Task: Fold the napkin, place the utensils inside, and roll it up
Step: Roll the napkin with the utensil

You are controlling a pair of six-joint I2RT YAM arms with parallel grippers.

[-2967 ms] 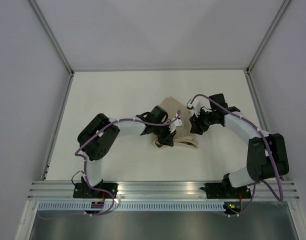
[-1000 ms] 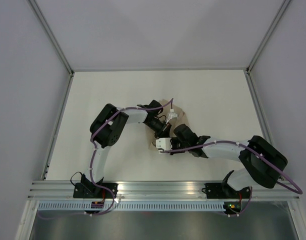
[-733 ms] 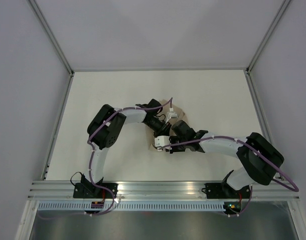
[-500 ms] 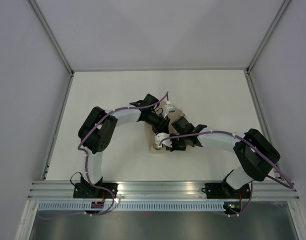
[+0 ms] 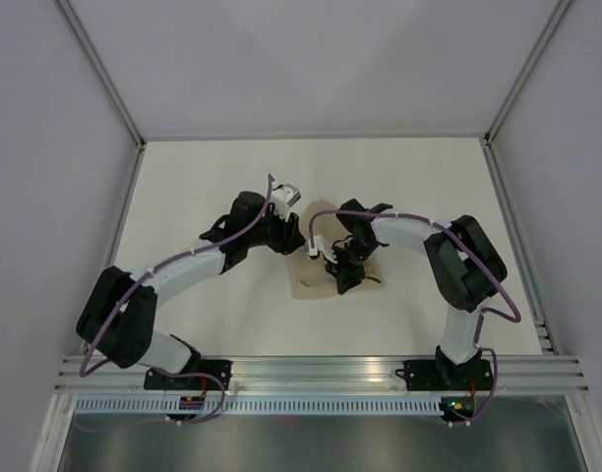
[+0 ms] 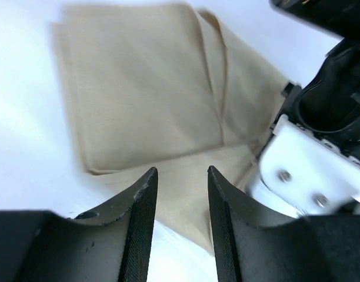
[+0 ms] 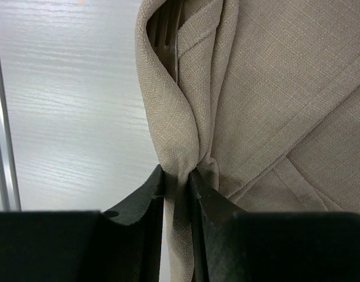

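The beige napkin point(image 5: 314, 286) lies folded at the middle of the white table, with one edge rolled up. My right gripper point(image 7: 177, 176) is shut on that rolled fold of the napkin point(image 7: 274, 88). It shows in the top view point(image 5: 342, 275) over the napkin's right part. The fork's silver tines point(image 7: 167, 32) peek out from inside the fold; its handle is hidden. My left gripper point(image 6: 182, 197) is open and empty, well above the table at the napkin's point(image 6: 139, 100) left edge. In the top view the left gripper point(image 5: 289, 241) overlaps the cloth's left edge.
The right gripper's white and black body point(image 6: 312, 158) is close in front of my left fingers. Grey enclosure walls point(image 5: 65, 147) bound the table point(image 5: 203, 177) on three sides. A metal rail point(image 5: 311, 369) runs along the near edge.
The left gripper has drawn back to the left off the napkin. The right arm has swung round to the far side, and its gripper now pinches the rolled fold.
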